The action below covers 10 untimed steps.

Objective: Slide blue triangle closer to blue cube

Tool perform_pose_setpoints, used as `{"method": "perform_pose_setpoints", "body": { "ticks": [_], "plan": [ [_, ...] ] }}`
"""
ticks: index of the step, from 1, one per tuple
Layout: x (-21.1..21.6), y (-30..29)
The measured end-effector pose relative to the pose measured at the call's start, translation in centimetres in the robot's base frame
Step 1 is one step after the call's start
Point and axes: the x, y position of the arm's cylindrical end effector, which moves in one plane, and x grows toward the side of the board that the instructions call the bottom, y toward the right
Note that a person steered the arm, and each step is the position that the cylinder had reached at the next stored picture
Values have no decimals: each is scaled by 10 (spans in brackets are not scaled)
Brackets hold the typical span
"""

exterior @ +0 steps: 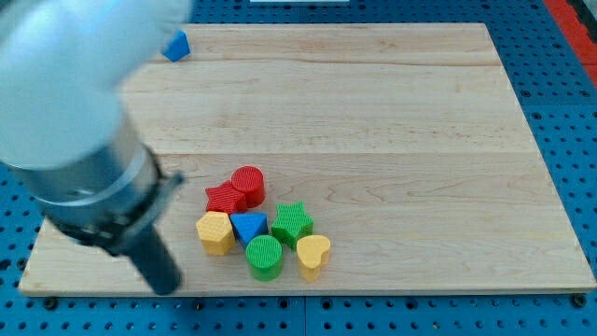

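The blue triangle (249, 226) lies in a tight cluster of blocks near the view's bottom centre. The blue cube (176, 46) sits far off at the view's top left, partly hidden by the arm's blurred body. My tip (166, 286) is at the end of the dark rod near the view's bottom left, left of the cluster and apart from it. It touches no block.
Around the blue triangle are a red star (222, 197), a red cylinder (248, 184), a green star (292, 222), a yellow hexagon-like block (215, 233), a green cylinder (265, 257) and a yellow heart (313, 256). The wooden board (373, 112) ends just below the cluster.
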Motion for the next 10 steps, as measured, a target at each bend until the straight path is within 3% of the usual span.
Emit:
{"method": "perform_pose_setpoints", "body": {
  "ticks": [1,3,4,5,8,9,10],
  "plan": [
    [-9,62],
    [-61,71],
    [-48,95],
    [-53,71],
    [-123,37],
    [-115,95],
    [-109,100]
  ]
}}
